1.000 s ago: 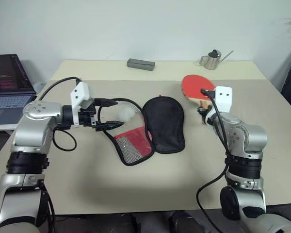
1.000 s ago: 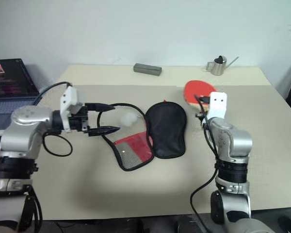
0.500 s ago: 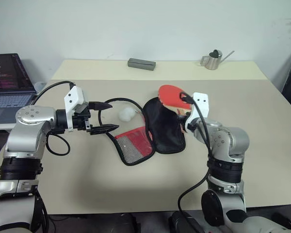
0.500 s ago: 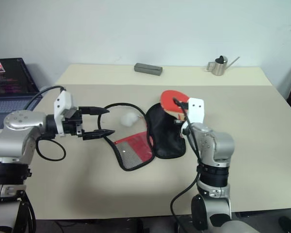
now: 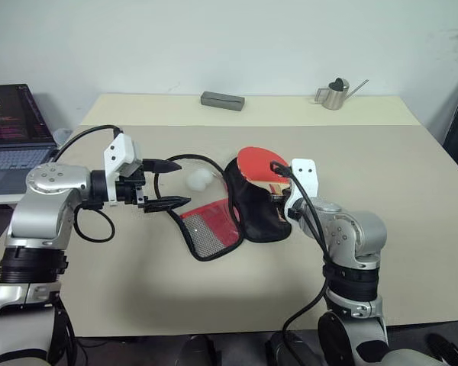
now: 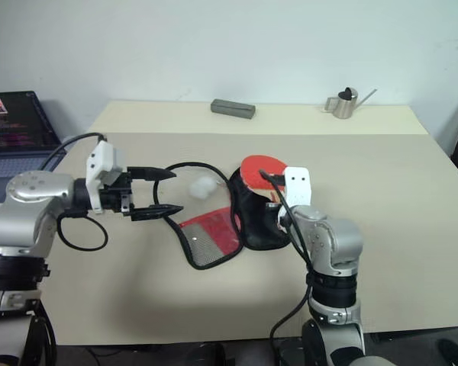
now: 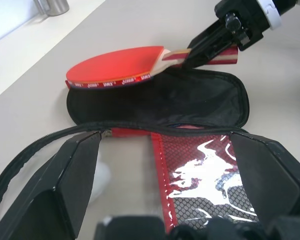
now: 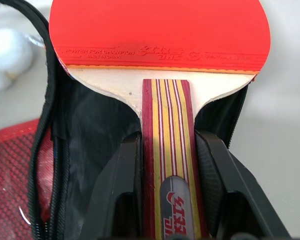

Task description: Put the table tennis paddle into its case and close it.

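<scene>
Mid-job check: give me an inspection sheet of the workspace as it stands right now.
Surface: beige table.
Job's things: table tennis paddle held by its handle over the black half of its case, which lies unzipped and spread open, mesh pocket up, white balls beside it.
Clutter: grey block and small metal watering can at the far edge.
Grippers: right gripper shut on the paddle handle; left gripper open, beside the case's left edge.
Cables: black cables loop along both wrists.
Surroundings: open laptop at left, white wall behind.

The left gripper [image 5: 170,184] hangs at nine o'clock, fingers spread wide and pointing toward three, while the right gripper [image 8: 167,165] clamps a handle, aimed at twelve.
</scene>
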`<state>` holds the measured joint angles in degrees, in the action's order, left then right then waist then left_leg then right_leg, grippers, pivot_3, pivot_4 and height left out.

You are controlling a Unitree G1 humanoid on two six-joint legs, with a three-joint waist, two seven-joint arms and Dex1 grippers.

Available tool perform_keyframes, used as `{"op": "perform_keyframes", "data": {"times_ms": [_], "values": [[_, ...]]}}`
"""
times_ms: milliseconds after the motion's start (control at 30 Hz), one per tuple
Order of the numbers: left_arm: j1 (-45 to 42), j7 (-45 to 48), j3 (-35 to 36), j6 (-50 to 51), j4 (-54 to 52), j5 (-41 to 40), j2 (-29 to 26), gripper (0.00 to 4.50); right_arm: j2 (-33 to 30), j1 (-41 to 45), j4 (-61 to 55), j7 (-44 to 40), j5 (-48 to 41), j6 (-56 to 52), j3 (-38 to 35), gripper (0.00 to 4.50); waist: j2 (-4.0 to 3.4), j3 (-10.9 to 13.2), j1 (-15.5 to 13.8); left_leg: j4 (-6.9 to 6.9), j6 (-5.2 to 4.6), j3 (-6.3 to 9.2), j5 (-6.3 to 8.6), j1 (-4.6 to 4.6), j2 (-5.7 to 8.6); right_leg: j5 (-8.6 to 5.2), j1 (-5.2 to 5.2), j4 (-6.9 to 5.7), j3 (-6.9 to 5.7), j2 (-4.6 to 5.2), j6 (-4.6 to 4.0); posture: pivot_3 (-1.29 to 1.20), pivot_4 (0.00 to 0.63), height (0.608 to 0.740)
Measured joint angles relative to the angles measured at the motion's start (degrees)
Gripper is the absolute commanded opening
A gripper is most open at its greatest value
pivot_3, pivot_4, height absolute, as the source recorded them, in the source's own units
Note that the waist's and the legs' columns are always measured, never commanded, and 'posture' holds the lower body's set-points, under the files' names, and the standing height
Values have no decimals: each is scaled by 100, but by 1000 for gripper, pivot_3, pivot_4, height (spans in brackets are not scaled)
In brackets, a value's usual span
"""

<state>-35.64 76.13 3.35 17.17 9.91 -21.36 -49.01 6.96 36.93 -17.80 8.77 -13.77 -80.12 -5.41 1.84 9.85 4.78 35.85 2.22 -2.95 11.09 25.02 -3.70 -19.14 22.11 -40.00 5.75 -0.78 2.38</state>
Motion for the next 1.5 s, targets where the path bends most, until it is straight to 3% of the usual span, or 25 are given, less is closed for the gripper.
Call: {"op": "perform_keyframes", "data": {"times_ms": [800, 1500], "values": [[-681, 451, -421, -412, 806, 249, 338, 4500, 34, -361, -771, -285, 128, -209, 625, 1144, 7, -4, -2, 2, 1, 3, 0, 3, 0, 0, 1, 0, -2, -1, 0, 0, 150, 740], [-699, 441, -516, -499, 874, 277, 441, 4500, 0, -729, 190, -306, 653, 1010, 1117, 1144, 9, -5, 3, 7, 1, 5, -1, 3, 0, 0, 0, -3, -3, -2, 0, 0, 150, 740]]}}
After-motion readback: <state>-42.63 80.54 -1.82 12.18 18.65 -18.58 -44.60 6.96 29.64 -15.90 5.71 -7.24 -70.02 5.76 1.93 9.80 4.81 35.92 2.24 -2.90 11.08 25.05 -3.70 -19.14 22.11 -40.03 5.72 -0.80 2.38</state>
